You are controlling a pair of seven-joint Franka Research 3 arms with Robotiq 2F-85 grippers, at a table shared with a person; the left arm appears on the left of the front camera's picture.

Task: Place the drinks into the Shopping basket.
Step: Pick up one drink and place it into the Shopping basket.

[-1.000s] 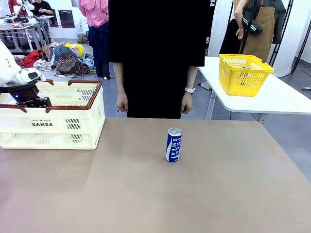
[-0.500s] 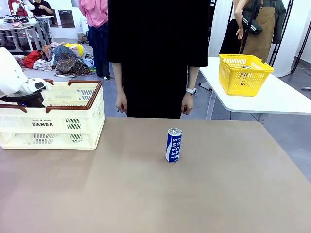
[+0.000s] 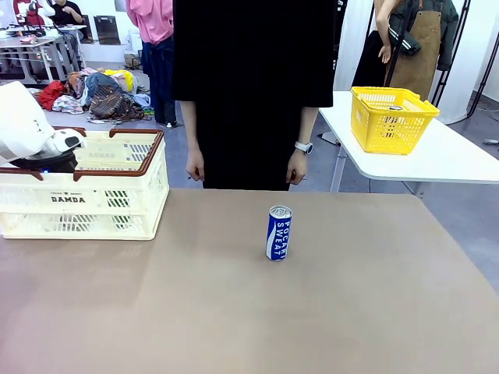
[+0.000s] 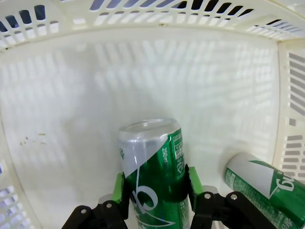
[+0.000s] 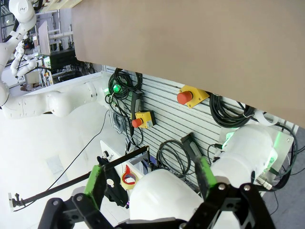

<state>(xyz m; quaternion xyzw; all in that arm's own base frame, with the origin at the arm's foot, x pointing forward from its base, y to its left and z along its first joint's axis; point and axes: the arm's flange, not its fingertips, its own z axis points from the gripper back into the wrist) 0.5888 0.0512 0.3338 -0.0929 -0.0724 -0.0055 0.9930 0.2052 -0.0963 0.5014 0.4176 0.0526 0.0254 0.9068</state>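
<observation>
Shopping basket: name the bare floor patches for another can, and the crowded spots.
Bare floor: from the gripped green can to the Shopping basket's far wall and left side wall. Crowded: right corner, where the second green can lies beside the left end effector.

left hand [image 4: 153,187] gripping green can [image 4: 150,155], right hand [image 5: 150,176] spread

A person in a black top [image 3: 249,78] stands at the far edge of the brown table [image 3: 234,312], a watch [image 3: 303,146] on one wrist. Behind, a yellow basket [image 3: 390,125] sits on a white table [image 3: 460,160] (toward the end nearest the person), and a heap of clothes [image 3: 101,97] lies on the floor. In the right wrist view, a slatted panel [image 5: 164,105] carries red buttons [image 5: 184,97] and coiled black cables [image 5: 228,112].
</observation>
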